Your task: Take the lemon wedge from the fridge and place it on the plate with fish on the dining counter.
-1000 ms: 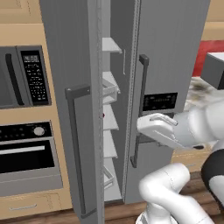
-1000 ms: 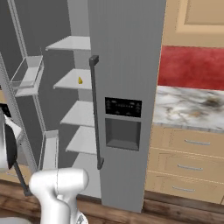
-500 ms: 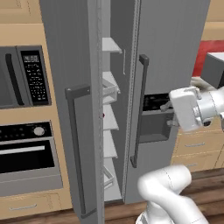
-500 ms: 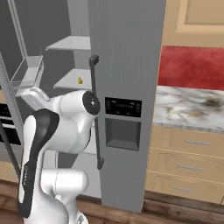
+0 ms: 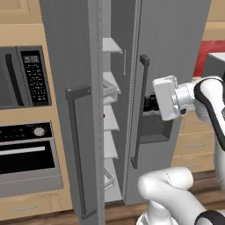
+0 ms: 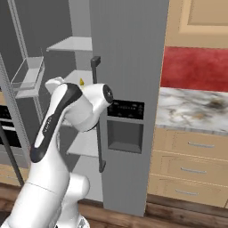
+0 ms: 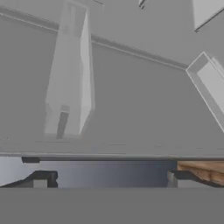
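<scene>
Yellow, tiny, wedge-shaped lemon piece (image 6: 82, 81) sits on a pale grey fridge shelf (image 6: 71, 44), beyond the hand (image 7: 109, 177) and behind the arm's elbow. Hand spread wide, holding nothing, facing the tall grey side-by-side fridge (image 5: 176, 48) close up. Best swung round the dark bar handle (image 6: 97, 111), fingers kept wide, then eased level onto the shelf.
</scene>
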